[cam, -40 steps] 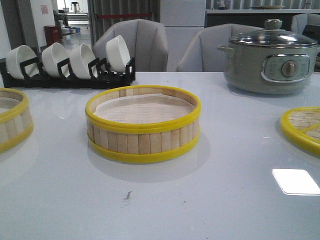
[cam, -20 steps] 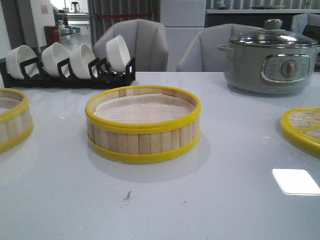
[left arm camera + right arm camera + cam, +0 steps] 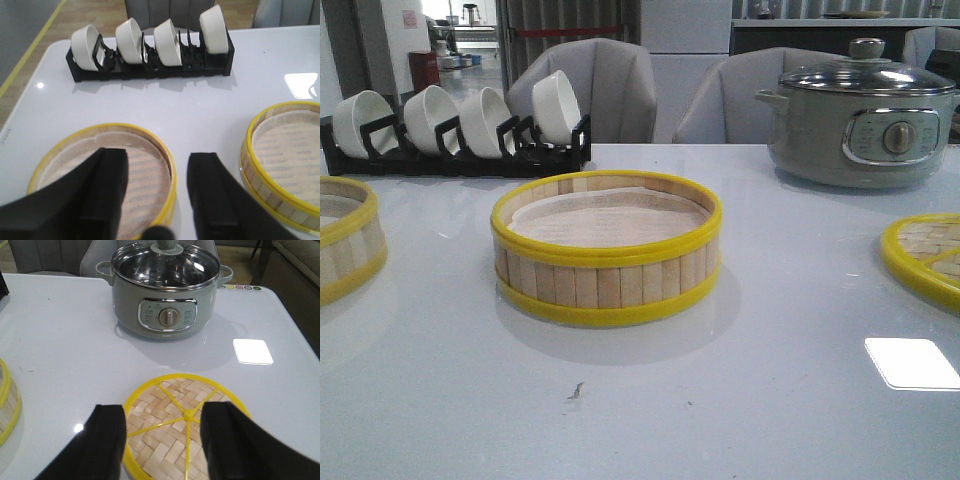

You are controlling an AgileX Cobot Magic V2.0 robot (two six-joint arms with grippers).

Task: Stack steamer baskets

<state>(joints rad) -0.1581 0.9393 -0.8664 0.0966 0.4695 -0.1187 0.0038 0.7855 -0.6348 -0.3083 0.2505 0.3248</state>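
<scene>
One steamer basket point(image 3: 607, 250) with pale slats, yellow rims and a white liner stands at the table's middle; it also shows in the left wrist view point(image 3: 285, 162). A second steamer basket point(image 3: 345, 250) is cut off at the left edge. In the left wrist view it point(image 3: 145, 172) lies under my left gripper point(image 3: 157, 175), which is open and empty, one finger over its liner and one beyond its rim. My right gripper point(image 3: 162, 432) is open and empty above the flat woven lid point(image 3: 175, 405). Neither gripper shows in the front view.
A black rack with several white bowls point(image 3: 460, 125) stands at the back left. A grey electric pot with a glass lid point(image 3: 860, 115) stands at the back right. The woven lid point(image 3: 925, 260) lies at the right edge. Grey chairs stand behind the table.
</scene>
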